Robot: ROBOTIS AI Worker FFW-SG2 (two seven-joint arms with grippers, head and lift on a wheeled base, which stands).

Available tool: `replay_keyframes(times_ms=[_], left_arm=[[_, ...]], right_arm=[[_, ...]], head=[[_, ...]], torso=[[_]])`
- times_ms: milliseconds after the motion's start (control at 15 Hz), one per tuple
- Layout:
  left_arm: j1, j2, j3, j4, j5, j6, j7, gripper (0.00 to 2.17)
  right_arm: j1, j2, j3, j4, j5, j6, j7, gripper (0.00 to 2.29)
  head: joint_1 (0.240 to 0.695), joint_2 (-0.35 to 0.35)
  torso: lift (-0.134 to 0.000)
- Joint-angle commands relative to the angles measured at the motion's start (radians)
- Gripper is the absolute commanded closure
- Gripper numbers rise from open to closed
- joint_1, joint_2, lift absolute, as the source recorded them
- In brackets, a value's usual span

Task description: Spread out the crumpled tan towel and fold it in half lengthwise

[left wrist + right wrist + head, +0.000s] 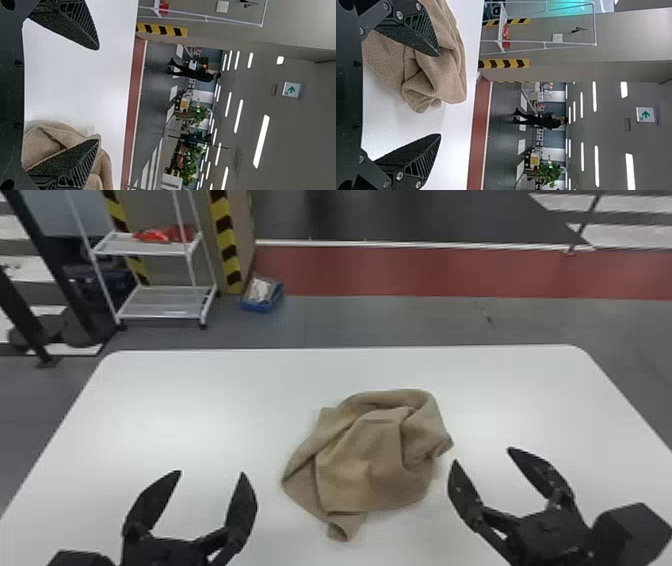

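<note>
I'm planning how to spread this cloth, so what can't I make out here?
- Underside and any tucked-in corners of the towel: head view, hidden by its own folds.
- Part of the towel: left wrist view, behind a finger of the left pincer and cut off by the edge.
- White item in the blue box: head view, too small.

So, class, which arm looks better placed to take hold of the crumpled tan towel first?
Probably the right. The right gripper is open, one finger close beside the towel; the left gripper, also open, sits across a wider strip of bare table.
</note>
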Motion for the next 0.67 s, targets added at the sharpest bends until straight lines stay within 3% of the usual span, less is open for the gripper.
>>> replay_keyframes(times_ms=[0,600], left_arm=[[0.0,0.0,0.001,0.001,0.0,0.0,0.0,0.05],[-0.002,0.0,0.0,0.003,0.0,0.0,0.0,0.05]], right_arm=[[0.0,0.001,0.0,0.0,-0.001,0.0,0.0,0.18],[0.001,0.001,-0.003,0.0,0.0,0.0,0.0,0.18]], head=[[0.695,-0.016],[0.695,-0.018]], torso=[[-0.124],[-0.124]])
